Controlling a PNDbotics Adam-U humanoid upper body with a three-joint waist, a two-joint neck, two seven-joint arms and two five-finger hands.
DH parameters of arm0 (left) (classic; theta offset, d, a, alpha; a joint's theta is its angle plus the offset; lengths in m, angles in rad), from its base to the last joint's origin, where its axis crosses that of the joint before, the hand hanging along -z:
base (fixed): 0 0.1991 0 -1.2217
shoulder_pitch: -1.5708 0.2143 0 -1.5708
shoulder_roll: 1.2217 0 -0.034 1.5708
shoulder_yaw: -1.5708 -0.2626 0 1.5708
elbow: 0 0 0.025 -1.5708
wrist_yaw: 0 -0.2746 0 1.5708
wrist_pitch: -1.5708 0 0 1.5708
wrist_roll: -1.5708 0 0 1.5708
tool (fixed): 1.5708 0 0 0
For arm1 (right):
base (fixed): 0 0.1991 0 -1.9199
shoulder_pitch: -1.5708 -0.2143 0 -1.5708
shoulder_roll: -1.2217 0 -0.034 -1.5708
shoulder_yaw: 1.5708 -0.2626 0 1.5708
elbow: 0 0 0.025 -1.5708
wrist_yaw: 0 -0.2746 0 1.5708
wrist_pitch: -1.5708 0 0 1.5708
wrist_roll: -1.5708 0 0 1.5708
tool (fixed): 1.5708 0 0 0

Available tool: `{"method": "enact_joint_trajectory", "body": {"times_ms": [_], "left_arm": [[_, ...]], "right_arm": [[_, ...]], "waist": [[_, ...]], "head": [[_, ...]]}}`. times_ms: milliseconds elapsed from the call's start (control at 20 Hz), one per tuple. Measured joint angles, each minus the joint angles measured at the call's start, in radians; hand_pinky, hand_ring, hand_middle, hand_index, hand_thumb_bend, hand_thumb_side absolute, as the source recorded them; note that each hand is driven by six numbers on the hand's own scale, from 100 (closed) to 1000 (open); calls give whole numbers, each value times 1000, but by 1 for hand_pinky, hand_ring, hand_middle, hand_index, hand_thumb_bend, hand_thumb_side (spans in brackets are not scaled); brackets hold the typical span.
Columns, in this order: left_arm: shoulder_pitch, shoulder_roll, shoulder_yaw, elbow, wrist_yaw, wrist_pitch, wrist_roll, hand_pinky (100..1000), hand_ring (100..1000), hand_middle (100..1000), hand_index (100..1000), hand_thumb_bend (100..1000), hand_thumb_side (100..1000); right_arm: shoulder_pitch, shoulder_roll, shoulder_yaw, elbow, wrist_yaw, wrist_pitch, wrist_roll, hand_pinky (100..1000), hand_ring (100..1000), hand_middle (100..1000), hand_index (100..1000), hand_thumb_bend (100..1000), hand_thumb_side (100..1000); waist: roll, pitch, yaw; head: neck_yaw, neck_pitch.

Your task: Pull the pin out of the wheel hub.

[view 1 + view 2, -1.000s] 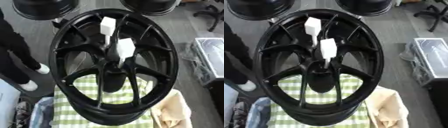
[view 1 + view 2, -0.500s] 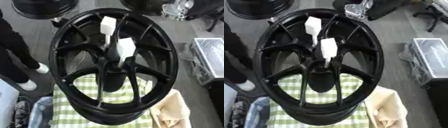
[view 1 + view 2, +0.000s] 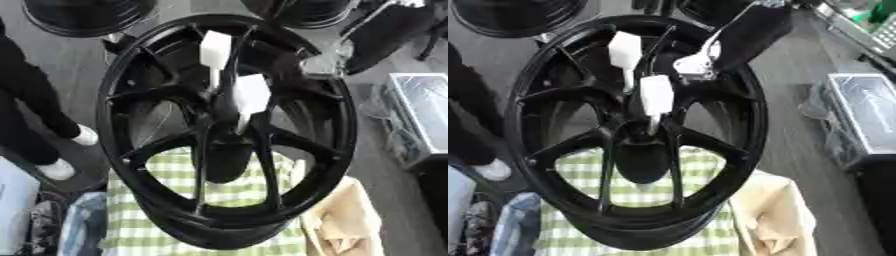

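Black spoked wheel [image 3: 227, 135] standing tilted on a counter covered with a green-and-white checked cloth [image 3: 236, 185], its open face toward the camera. Two white block-headed pins stand at the wheel hub [image 3: 645, 142]: the nearer pin [image 3: 656, 95] points its thin shaft down into the hub, and the farther pin [image 3: 625, 50] rises above and behind it, just beside a spoke.

The right robot hand [image 3: 697, 62] enters from above and to the right of the hub. The right eye view shows its silver end lying over the wheel's upper right spokes, near the nearer pin but apart from it; the left eye view shows the same hand [image 3: 319, 62] as a black part with a silver end at the wheel's upper right rim. Whether its fingers are spread or curled cannot be told. The left robot hand appears in neither view.

A beige bag [image 3: 776, 215] lies right of the wheel's lower rim, cut off by the frame.
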Motion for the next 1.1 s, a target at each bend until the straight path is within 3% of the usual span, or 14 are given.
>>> {"method": "enact_joint_trajectory", "body": {"times_ms": [50, 500, 1100], "left_arm": [[0, 0, 0, 0, 0, 0, 0, 779, 733, 729, 776, 268, 737], [0, -2, 0, 0, -3, -1, 0, 782, 725, 730, 772, 273, 733], [-1, -12, 0, 0, -6, -2, -2, 786, 721, 729, 766, 275, 735]], "right_arm": [[-4, 5, 7, 0, 11, 4, 8, 823, 730, 718, 817, 438, 280], [-11, 33, 53, 0, 94, 40, 52, 807, 697, 657, 796, 446, 327], [8, 64, 76, 0, 158, 79, 58, 805, 701, 658, 794, 399, 321]], "waist": [[0, 1, 0], [0, 6, 2], [2, 19, 17]], "head": [[0, 0], [-4, 0], [-10, 0]]}}
